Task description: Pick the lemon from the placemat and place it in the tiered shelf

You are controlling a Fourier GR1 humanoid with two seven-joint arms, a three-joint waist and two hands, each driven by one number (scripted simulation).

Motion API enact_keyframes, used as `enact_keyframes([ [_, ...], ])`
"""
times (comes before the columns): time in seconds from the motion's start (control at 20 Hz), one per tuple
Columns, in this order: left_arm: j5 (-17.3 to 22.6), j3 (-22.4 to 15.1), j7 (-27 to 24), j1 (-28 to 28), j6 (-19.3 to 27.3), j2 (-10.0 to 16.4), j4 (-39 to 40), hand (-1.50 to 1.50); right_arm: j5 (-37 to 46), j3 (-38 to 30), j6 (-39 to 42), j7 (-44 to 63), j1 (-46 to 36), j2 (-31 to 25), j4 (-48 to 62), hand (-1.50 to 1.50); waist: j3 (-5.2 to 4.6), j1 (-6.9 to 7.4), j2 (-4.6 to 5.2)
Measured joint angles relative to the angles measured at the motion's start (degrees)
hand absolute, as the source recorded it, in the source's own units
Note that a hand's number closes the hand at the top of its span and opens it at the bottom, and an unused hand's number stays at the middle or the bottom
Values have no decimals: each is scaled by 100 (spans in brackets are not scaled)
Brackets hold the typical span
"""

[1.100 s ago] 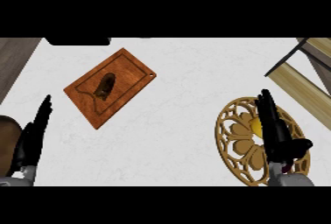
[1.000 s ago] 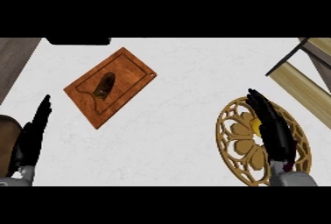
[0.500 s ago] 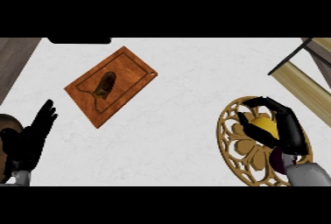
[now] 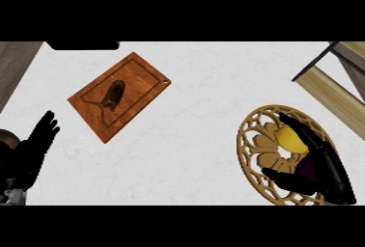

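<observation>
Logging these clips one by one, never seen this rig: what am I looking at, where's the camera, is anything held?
This is a humanoid robot at a kitchen counter, seen from its own head, looking steeply down; only its black hands show. The left hand rests open at the left edge. The right hand lies over a round gold placemat, fingers stretched along a yellow lemon, thumb spread; it does not look closed round it. Also on the white counter: a wooden cutting board bearing a small dark item I cannot identify, and the tiered shelf at upper right.
</observation>
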Motion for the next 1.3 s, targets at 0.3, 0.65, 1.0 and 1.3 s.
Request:
enact_keyframes([
  [0.3,-8,49,10,-13,-49,-11,27,0,1164,128,619,1723,30,-824,-861,-150,-11,6,-5],
  [0.65,-30,84,2,-29,-137,9,20,0,1820,636,2415,3076,-303,-1704,-1206,-150,-10,111,20],
  [1.0,-44,277,-114,-183,-385,-49,335,0,2235,887,3647,3622,-1059,-1645,-899,-150,4,108,28],
  [1.3,-269,348,18,-60,-395,-247,100,0,2704,741,3899,3290,-1356,-1302,-239,-150,9,98,24],
])
